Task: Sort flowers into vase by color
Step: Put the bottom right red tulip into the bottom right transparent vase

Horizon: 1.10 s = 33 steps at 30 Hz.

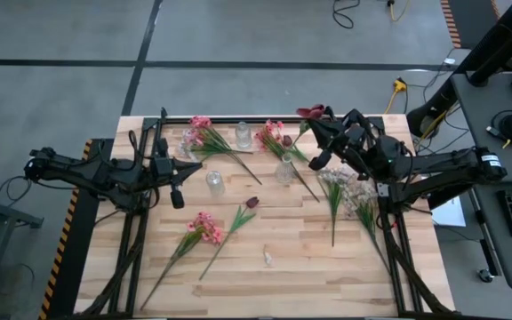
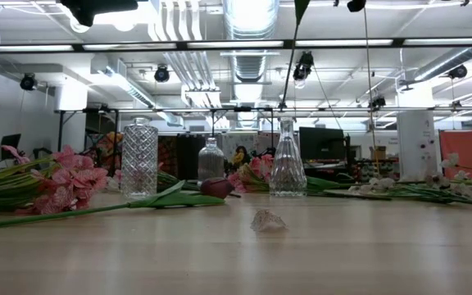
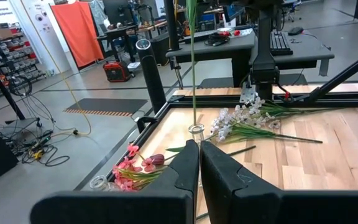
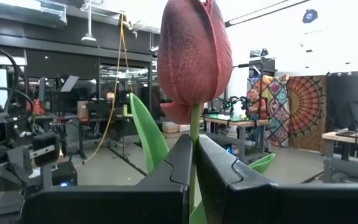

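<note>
Holding a dark red tulip (image 4: 194, 53) by its green stalk, the right gripper (image 4: 193, 163) has its two fingers pressed together on the stem, the bloom standing upright just past the fingertips. From above, that gripper (image 1: 320, 133) sits over the far edge of the wooden table (image 1: 309, 276), beyond the narrow-necked vase (image 1: 284, 169) and toward the right arm's side of it, with the bloom (image 1: 310, 112) showing at the table's back rim.

Pink flowers (image 1: 272, 138) lie just beside this vase, some stalks reaching past it. White flowers (image 1: 345, 187) lie spread on the table to its right-arm side. A second vase (image 1: 243, 134) stands behind it toward the left arm, with more pink flowers (image 1: 204, 135) next to that one. A third vase (image 1: 214, 183) stands nearer the left arm. In front of the narrow-necked vase lie another dark tulip (image 1: 252, 203) and a pink bunch (image 1: 204, 228).

The left gripper (image 1: 177, 197) waits near the third vase, fingers closed together on nothing.
</note>
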### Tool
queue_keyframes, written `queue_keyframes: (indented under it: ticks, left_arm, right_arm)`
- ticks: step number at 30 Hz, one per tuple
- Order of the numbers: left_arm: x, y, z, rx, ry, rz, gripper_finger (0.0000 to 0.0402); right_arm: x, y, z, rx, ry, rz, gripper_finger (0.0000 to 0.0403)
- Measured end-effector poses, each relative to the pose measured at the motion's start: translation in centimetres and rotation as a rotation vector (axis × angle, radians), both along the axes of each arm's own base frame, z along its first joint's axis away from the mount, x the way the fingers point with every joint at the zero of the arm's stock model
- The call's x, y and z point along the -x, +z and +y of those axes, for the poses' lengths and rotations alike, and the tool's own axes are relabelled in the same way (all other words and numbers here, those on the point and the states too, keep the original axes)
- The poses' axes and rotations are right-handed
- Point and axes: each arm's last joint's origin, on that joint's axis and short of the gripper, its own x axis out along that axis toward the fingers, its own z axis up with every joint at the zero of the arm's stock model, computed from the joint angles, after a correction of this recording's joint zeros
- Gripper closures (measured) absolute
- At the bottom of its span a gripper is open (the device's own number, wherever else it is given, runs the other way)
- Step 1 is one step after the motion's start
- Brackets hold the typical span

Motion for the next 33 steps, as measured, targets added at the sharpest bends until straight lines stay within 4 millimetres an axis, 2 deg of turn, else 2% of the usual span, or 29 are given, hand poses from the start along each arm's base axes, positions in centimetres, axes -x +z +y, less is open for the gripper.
queue_keyframes:
  ticks: [19, 33]
  left_arm:
    - [0.0, 0.0, 0.0, 0.000, 0.001, 0.000, 0.0402]
    - [0.0, 0.0, 0.0, 0.000, 0.000, 0.000, 0.0402]
  right_arm:
    - [-0.1, -0.6, -0.1, -0.018, -0.031, 0.052, 0.0393]
    - [-1.6, -2.0, -0.2, -0.050, -0.037, 0.107, 0.0390]
